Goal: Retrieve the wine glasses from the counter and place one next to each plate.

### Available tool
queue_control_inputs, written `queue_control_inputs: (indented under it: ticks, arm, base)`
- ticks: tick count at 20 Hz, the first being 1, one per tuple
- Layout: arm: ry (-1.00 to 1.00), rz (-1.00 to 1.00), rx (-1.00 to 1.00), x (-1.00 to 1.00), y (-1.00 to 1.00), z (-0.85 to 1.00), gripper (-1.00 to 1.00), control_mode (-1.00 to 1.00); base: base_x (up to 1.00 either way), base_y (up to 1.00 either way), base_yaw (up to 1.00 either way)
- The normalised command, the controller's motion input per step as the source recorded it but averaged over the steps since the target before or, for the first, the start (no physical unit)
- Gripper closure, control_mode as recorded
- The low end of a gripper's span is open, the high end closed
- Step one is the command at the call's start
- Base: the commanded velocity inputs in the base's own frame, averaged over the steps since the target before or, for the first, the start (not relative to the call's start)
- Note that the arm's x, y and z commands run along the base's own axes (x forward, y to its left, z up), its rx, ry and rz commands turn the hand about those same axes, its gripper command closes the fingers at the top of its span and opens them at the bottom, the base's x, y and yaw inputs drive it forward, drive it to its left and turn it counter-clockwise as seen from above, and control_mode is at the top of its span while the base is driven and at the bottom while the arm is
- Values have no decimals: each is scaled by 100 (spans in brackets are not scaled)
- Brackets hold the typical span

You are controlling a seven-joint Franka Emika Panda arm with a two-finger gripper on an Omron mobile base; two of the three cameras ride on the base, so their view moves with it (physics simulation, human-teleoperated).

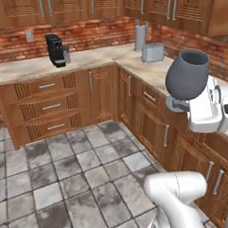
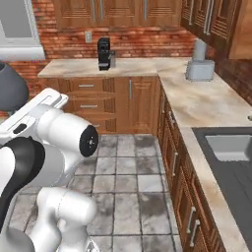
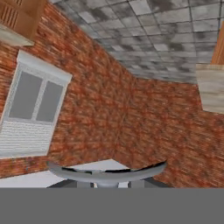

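Observation:
A dark grey-blue wine glass (image 1: 187, 74) is lifted in the air over the open floor, tilted a little. My gripper (image 1: 180, 103) is shut on its stem, just over the round foot. The right base view catches the glass's bowl (image 2: 10, 89) at the left edge, behind my white arm, well away from the counter (image 2: 197, 101). In the hand view the foot of the glass (image 3: 107, 173) lies across the bottom, with my gripper (image 3: 110, 184) around the stem beneath it. The plates are out of view.
A black coffee machine (image 1: 56, 50) stands on the back counter, and a silver appliance (image 1: 152, 52) sits in the corner. A sink (image 2: 229, 147) is set into the right-hand counter. Brown cabinets line both walls, with open tiled floor (image 1: 67, 175) between them. A window (image 3: 35, 103) faces the hand.

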Motion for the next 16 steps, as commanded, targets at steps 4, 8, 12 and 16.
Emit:
queue_control_inputs:
  ticks: [4,8,12,16]
  arm:
    - [0,0,0,0,0,0,100,100]
    - [0,0,0,0,0,0,100,100]
    - [0,0,0,0,0,0,100,100]
    - [0,0,0,0,0,0,100,100]
  base:
    - [0,0,100]
    - [0,0,100]
    - [0,0,100]
    - [10,0,100]
